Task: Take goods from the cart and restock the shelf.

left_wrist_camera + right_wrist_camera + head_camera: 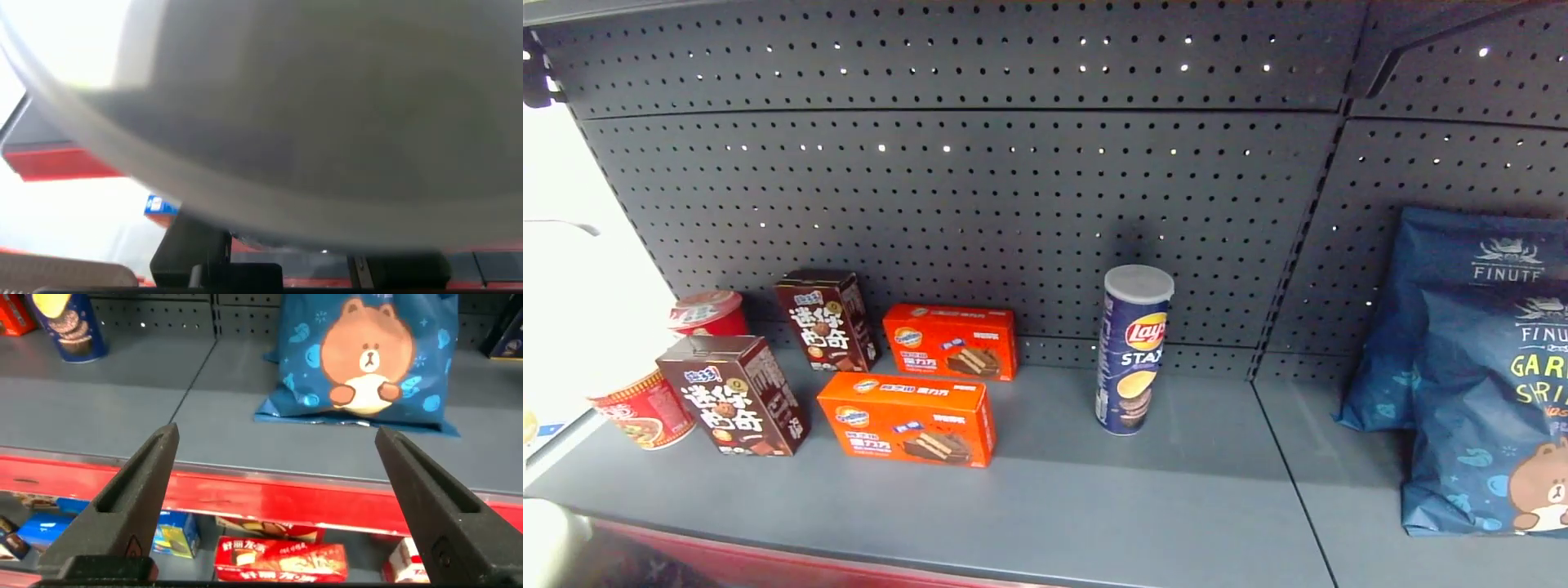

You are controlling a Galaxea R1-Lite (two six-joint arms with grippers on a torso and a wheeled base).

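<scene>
The right jaws stand wide apart and hold nothing. They hang on the near side of the shelf's red front lip (245,483). Beyond them, on the right section of the shelf (1094,506), stands a blue bear bag (368,359). A second blue bag (1437,269) stands just behind it, toward the perforated back panel (972,204). Under the lip lie a red box (282,557) and a blue box (176,535); what carries them I cannot tell.

The left jaws are partly apart, most likely holding a thing; a pale rounded surface (310,106) sits close against that wrist's camera.

Left of the bags and well apart from them, a dark blue chips can (1135,351) stands upright with its lid on, near the back panel. Further left, the near orange box (907,418) and the far orange box (952,341) stand on their long edges, just apart. Left of those, the near brown box (737,396) and the far brown box (827,321) stand upright. At the shelf's left end are the near red cup (645,408), just beside the near brown box, and the far red cup (709,313).
</scene>
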